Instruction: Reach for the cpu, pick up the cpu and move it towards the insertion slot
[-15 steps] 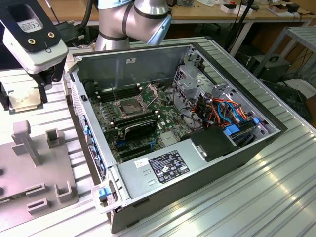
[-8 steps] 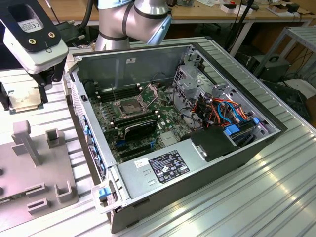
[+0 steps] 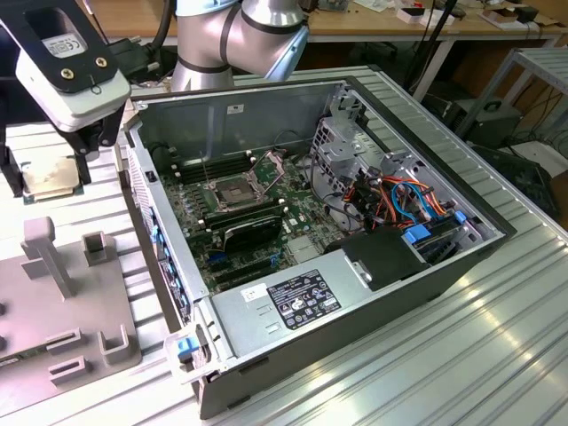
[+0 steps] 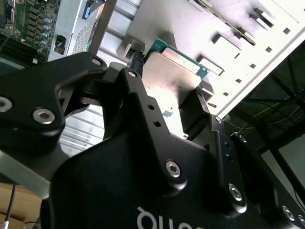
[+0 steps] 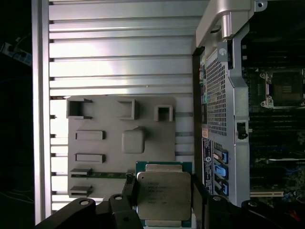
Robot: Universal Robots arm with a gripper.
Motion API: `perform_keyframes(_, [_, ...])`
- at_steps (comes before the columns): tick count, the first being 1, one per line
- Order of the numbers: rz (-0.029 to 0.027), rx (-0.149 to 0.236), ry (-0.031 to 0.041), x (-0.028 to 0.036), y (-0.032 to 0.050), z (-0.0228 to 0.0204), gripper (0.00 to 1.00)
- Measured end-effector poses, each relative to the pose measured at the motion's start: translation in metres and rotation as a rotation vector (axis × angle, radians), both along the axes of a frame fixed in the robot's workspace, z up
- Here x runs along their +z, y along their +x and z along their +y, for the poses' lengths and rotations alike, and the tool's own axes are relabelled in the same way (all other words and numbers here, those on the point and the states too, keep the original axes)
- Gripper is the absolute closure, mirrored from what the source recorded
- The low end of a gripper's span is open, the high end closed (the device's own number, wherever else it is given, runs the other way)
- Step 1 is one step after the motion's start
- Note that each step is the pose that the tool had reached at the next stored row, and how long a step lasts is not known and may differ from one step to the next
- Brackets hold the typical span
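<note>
The cpu (image 5: 164, 193) is a pale silvery square chip on a green base, seen in both wrist views (image 4: 174, 71) and at the exterior view's far left (image 3: 44, 182). My gripper (image 5: 164, 196) has one black finger (image 5: 129, 191) against each of two opposite edges of the chip, shut on it. The chip is over the far end of a grey fixture plate (image 5: 105, 124). The insertion slot (image 3: 232, 189) lies open inside the computer case, its silver frame lifted, well to the exterior view's right of the gripper (image 3: 46, 169). The slot (image 5: 285, 88) also appears in the first wrist view.
The open computer case (image 3: 417, 275) lies on a ribbed aluminium table (image 3: 497, 355). Its metal side wall (image 3: 142, 177) stands between the gripper and the slot. A black expansion card (image 3: 253, 229) sits just in front of the slot. Grey posts (image 3: 49, 253) rise from the fixture plate.
</note>
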State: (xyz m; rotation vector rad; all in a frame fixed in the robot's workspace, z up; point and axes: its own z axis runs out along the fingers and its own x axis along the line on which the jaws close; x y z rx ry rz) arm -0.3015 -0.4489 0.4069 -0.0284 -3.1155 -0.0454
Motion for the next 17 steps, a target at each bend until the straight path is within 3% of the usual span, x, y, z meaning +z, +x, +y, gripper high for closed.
perform_keyframes(17, [0.0,0.0,0.0,0.0,0.0195,0.0,0.45])
